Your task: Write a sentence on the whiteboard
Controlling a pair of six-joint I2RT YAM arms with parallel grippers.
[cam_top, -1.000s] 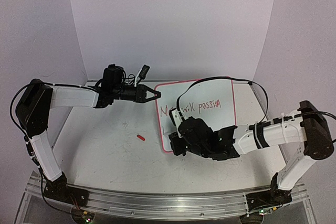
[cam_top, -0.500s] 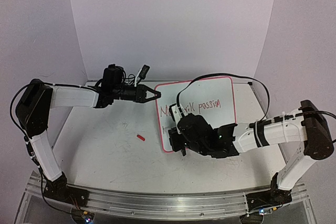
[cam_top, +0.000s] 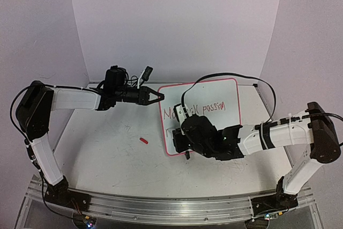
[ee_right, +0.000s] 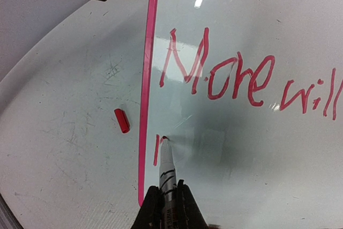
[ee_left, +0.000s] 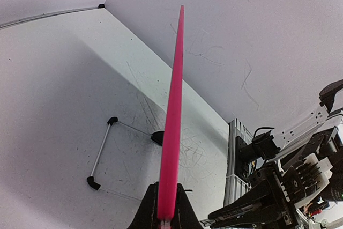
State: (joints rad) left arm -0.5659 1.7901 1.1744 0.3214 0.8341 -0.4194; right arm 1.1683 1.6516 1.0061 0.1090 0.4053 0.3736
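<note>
- The whiteboard point(cam_top: 214, 94) lies right of centre on the table point(cam_top: 102, 156), its far edge near the back wall.
- The left gripper point(cam_top: 159, 96) has its jaws closed on the whiteboard's far-left corner. The left wrist view shows the pink rim point(ee_left: 172, 122) pinched between the fingertips point(ee_left: 166, 215).
- The right gripper point(cam_top: 186, 146) hangs over the whiteboard's near-left corner, jaws clamped on a marker point(ee_right: 167, 170).
- The marker's tip touches the whiteboard point(ee_right: 257, 170) just inside its left rim, at the top of a short red stroke.
- The sentence point(ee_right: 220, 73) runs along the whiteboard's upper half. "More will" is readable from the right wrist, and "passion" follows it in the top view point(cam_top: 211, 108).
- To the right of the tip, the whiteboard below the first line is bare. To the left there is only the narrow strip up to the rim.
- A red cap point(cam_top: 143, 140) lies on the table left of the whiteboard, apart from its rim point(ee_right: 122, 120).
- Compared with a second ago, the right wrist has shifted a little toward the whiteboard's far edge, and its cable arches higher.
- The left arm, the cap and the whiteboard have not moved.
</note>
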